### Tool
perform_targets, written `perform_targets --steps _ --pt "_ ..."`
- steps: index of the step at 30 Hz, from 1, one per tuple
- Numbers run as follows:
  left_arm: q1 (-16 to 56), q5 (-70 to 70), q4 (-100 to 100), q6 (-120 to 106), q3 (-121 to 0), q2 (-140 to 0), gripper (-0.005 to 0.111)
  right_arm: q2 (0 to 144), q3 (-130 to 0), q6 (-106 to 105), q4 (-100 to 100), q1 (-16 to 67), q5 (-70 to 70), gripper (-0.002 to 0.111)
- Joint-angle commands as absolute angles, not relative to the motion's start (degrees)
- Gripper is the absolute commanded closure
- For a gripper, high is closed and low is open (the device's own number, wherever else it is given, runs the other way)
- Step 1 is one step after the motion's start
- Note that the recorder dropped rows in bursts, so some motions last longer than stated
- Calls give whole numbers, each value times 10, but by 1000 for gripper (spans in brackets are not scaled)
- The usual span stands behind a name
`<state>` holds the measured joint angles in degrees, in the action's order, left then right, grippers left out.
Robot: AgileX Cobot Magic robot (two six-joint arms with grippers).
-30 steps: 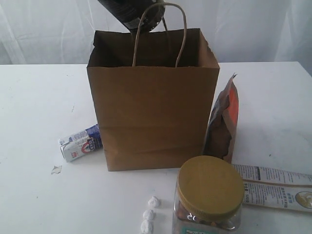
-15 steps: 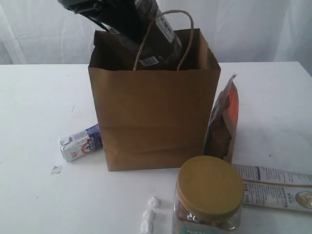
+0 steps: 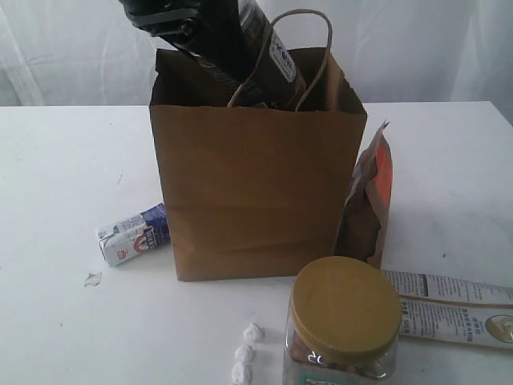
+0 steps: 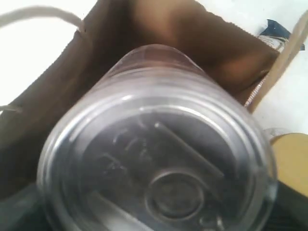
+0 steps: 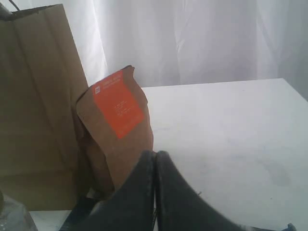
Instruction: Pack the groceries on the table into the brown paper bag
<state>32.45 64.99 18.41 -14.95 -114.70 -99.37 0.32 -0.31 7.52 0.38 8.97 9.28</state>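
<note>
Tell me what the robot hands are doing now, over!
Left hand grips dark can, tilted, lower end inside brown paper bag. Right hand shut, empty, near pouch. Bag handle loops across can.

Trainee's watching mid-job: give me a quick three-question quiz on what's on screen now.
1. True or false: the left gripper holds the dark cylindrical silver-lidded can tilted into the mouth of the tall kraft-brown paper bag.
2. The brown-orange pouch is: A) lying flat, B) standing beside the bag, C) inside the bag.
3. Right gripper: jaws open or shut?
Key: 1 true; 2 B; 3 shut.
</note>
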Motion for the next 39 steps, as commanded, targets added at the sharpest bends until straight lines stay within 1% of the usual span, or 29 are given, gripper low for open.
perform_targets --steps 1,8,15,21,26,39 --pt "327 700 186 -157 -1175 -996 107 0 0 77 3 86 90 108" --pt "327 700 136 -153 -1214 -992 107 0 0 77 3 86 90 108" --pt "327 700 137 -143 -1214 -990 107 0 0 77 3 86 90 108" --pt "327 700 130 -143 -1214 -939 107 0 0 77 3 86 90 108" --pt "327 700 98 -146 -1214 -926 107 0 0 77 3 86 90 108" --pt "326 700 99 -146 -1214 -983 107 0 0 77 3 86 90 108"
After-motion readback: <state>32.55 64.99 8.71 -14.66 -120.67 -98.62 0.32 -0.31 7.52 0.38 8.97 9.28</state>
